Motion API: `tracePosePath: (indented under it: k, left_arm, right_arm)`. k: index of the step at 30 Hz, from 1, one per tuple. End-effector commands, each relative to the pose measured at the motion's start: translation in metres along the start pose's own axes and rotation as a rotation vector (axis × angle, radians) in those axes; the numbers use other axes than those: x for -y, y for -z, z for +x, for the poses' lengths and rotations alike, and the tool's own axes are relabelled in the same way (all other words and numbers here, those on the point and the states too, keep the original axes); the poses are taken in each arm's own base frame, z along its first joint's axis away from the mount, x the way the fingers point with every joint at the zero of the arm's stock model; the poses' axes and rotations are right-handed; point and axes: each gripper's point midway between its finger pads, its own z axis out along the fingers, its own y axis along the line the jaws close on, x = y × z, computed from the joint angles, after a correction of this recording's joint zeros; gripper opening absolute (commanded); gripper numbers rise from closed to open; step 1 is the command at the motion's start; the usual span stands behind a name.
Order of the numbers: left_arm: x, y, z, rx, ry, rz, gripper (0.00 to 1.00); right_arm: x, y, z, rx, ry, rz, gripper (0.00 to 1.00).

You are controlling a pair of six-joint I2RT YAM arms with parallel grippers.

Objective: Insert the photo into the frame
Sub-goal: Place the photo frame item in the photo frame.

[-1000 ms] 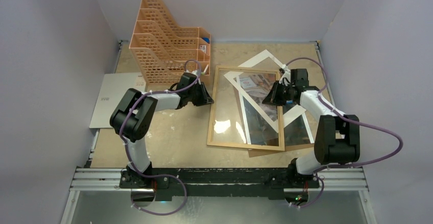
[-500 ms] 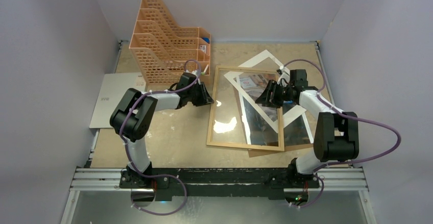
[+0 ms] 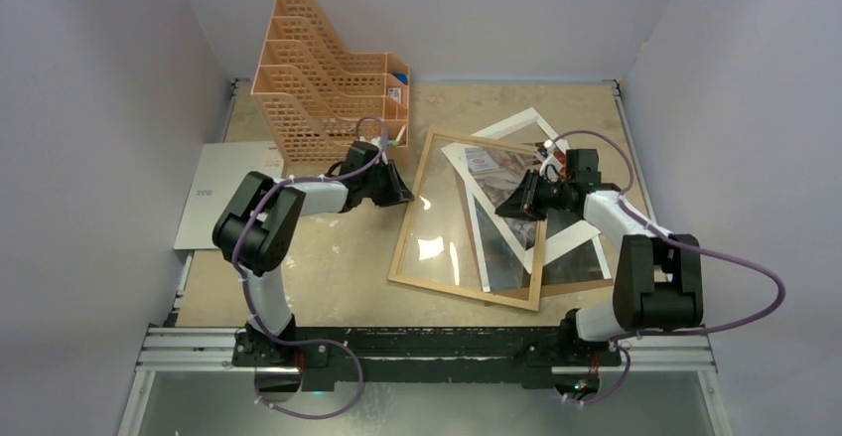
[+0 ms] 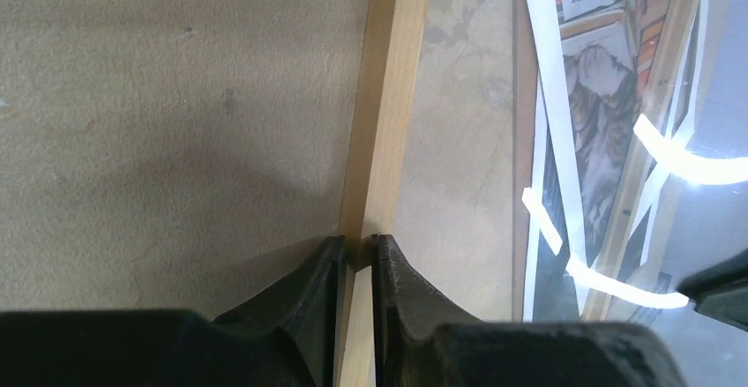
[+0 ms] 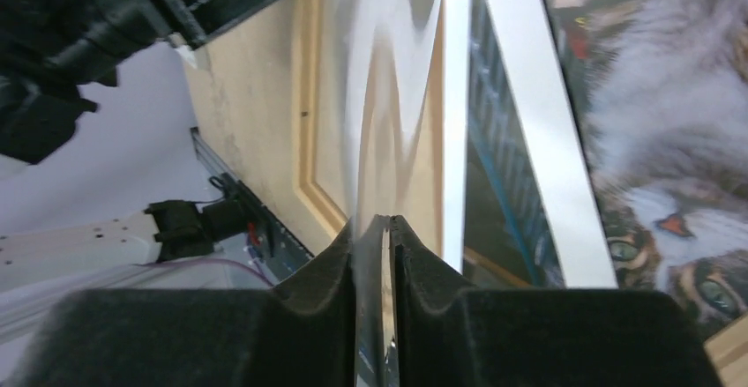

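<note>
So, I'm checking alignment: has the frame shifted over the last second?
Yes. The frame has twisted clockwise: its near edge swung left and now sits askew to the front rail.

The backing board (image 3: pixel 576 283) (brown) lies mostly hidden beneath the photo (image 3: pixel 484 164).

Lattice organizer (image 3: pixel 328 69) stands just behind left hand (image 3: pixel 405 194).

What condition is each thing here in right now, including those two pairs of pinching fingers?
Frame: lying askew, gripped at its left side.
Photo: face up, partly under the frame's glass.
Left fingers: closed on the frame's left rail.
Right fingers: closed on the frame's clear sheet.
File organizer: upright.
Backing board: flat, beneath the photo.
</note>
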Motion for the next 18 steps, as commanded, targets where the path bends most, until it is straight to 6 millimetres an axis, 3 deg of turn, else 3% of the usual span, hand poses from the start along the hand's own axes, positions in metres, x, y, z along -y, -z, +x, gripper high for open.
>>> tracePosePath:
  k: [1,10,18]
  left_arm:
    - [-0.023,0.004,0.035,-0.096,0.059,-0.064,0.18]
    - [-0.014,0.023,0.041,-0.09,0.136,-0.047,0.15]
    - [-0.003,0.027,0.053,-0.131,0.129,0.045,0.13]
  right_arm:
    - [-0.058,0.019,-0.026,0.061,0.038,-0.143,0.17]
    - [-0.101,0.041,-0.033,0.054,0.017,-0.234,0.15]
    - [-0.099,0.041,-0.04,0.063,0.09,-0.209,0.13]
